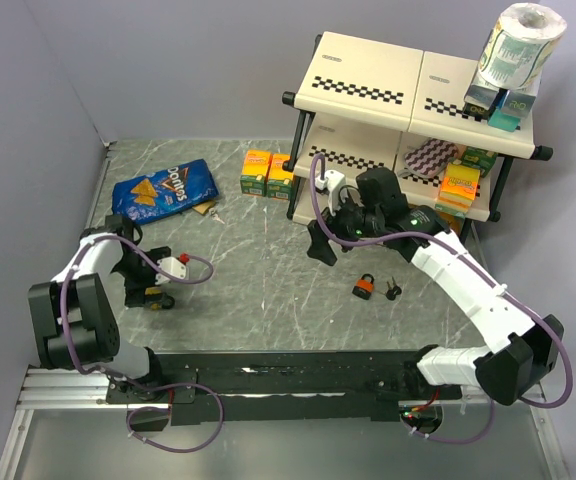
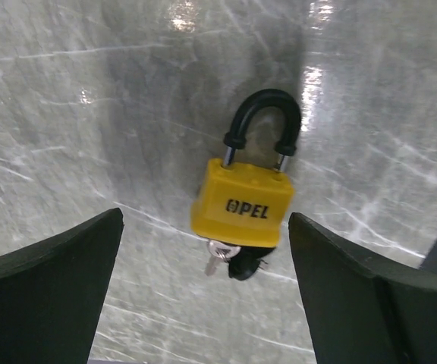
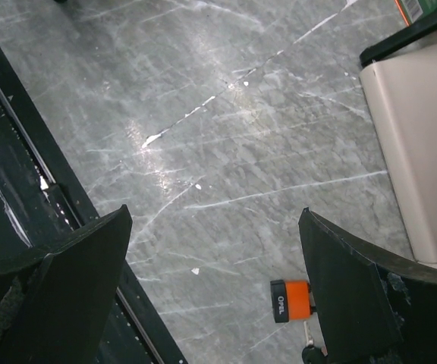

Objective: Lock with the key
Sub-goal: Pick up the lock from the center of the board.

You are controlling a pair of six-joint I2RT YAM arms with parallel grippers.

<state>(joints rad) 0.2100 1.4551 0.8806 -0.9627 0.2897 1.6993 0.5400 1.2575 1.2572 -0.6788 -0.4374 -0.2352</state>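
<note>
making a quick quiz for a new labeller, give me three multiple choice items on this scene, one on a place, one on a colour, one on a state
1. Where does the orange padlock lie?
A) on the top shelf
B) on the table
C) on the chip bag

2. What colour is the body of the padlock in the left wrist view?
A) green
B) white
C) yellow

3. How is the left pincer?
A) open, gripping nothing
B) shut on a key
C) shut on the padlock

Answers:
1 B, it rests on the grey marbled tabletop, right of centre.
2 C, its body is plainly yellow under a black shackle.
3 A, its fingers stand wide apart on either side, and the padlock lies on the table untouched.
</note>
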